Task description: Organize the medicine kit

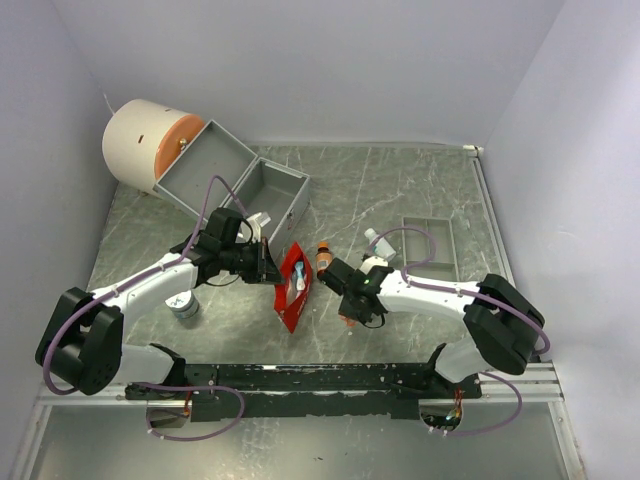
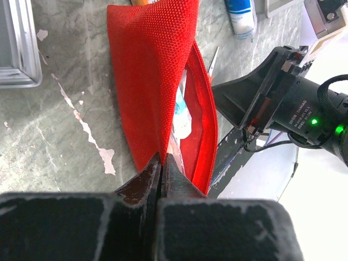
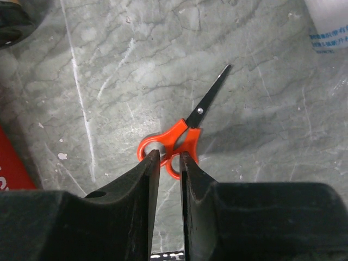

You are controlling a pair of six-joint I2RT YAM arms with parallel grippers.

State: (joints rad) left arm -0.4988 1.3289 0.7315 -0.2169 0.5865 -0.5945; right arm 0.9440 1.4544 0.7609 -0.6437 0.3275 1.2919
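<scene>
The red pouch (image 1: pixel 293 288) stands open on the table's middle, with a blue-and-white item inside it (image 2: pixel 181 117). My left gripper (image 1: pixel 268 262) is shut on the pouch's upper edge (image 2: pixel 147 65), and its jaws (image 2: pixel 161 157) pinch the fabric. Small orange-handled scissors (image 3: pixel 182 136) lie just right of the pouch (image 1: pixel 348 320). My right gripper (image 1: pixel 352 300) stands over them, and its jaws (image 3: pixel 169 155) are slightly open at the handle loops. An orange bottle (image 1: pixel 324 258) and a white bottle (image 1: pixel 378 243) lie behind the right gripper.
An open grey box (image 1: pixel 205 165) (image 1: pixel 272 192) and a white-and-orange drum (image 1: pixel 148 145) stand at the back left. A shallow grey tray (image 1: pixel 432 245) lies at the right. A small silver jar (image 1: pixel 184 305) sits by the left arm. The white bottle also shows in the right wrist view (image 3: pixel 329 27).
</scene>
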